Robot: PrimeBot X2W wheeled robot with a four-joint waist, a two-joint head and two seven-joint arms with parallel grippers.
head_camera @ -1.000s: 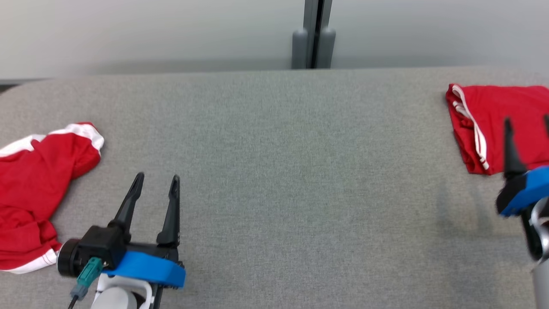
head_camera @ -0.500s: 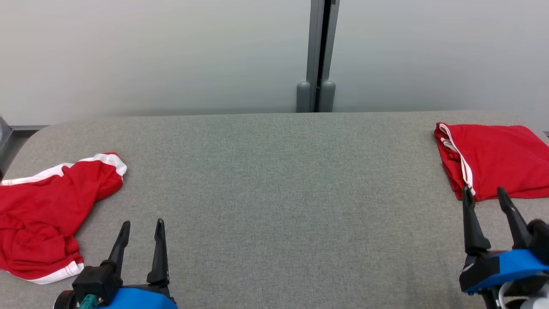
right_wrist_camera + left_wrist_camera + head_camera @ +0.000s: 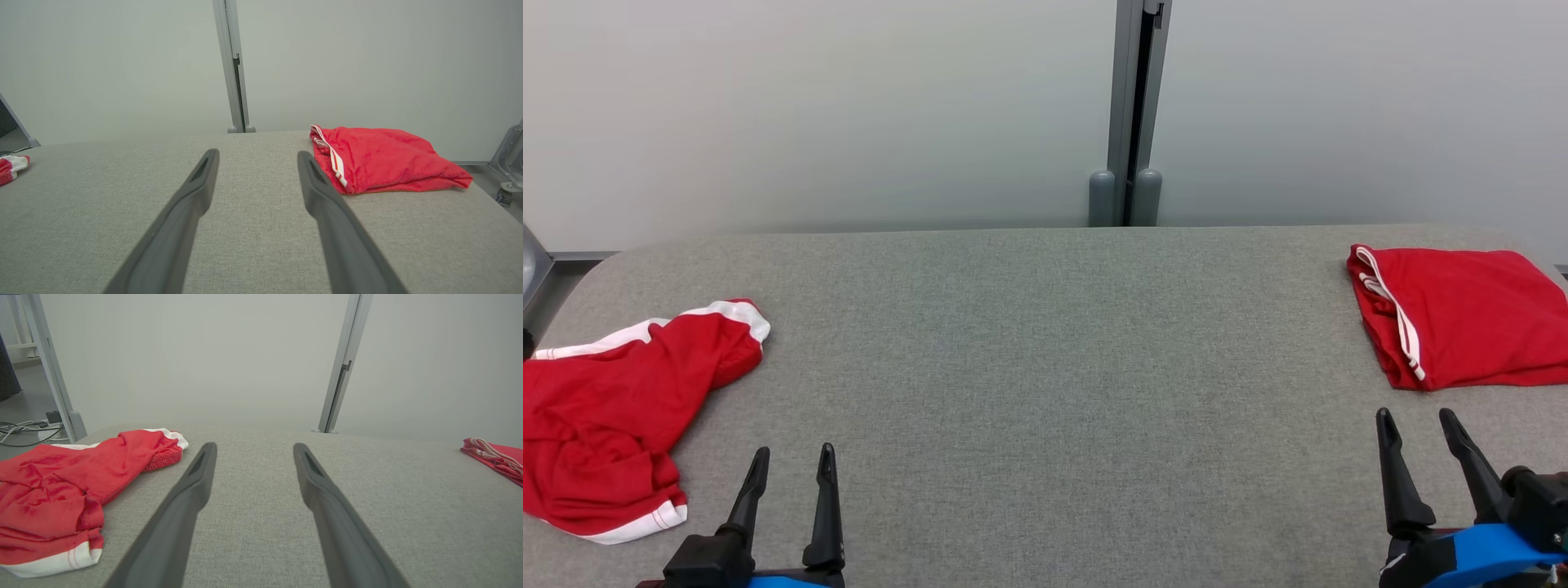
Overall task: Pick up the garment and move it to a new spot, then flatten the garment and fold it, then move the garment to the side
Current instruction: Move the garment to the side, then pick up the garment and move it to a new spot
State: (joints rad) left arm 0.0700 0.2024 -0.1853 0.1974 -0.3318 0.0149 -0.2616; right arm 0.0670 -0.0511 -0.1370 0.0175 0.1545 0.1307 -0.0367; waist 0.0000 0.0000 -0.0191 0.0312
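A crumpled red garment with white trim (image 3: 605, 400) lies at the table's left edge, also in the left wrist view (image 3: 65, 490). A folded red garment with white stripes (image 3: 1462, 335) rests at the far right, close ahead in the right wrist view (image 3: 380, 163). My left gripper (image 3: 792, 459) stands open at the lower left, to the right of the crumpled garment and apart from it, holding nothing. My right gripper (image 3: 1414, 420) stands open at the lower right, just in front of the folded garment without touching it.
The grey fabric-covered table (image 3: 1045, 367) stretches wide between the two garments. A pale wall with a grey vertical post (image 3: 1131, 114) stands behind its far edge. Cables lie on the floor (image 3: 24, 428) beyond the table's left end.
The head camera has tilted up, showing more wall. Both grippers have drawn back toward the near edge, and the right one has come off the folded garment.
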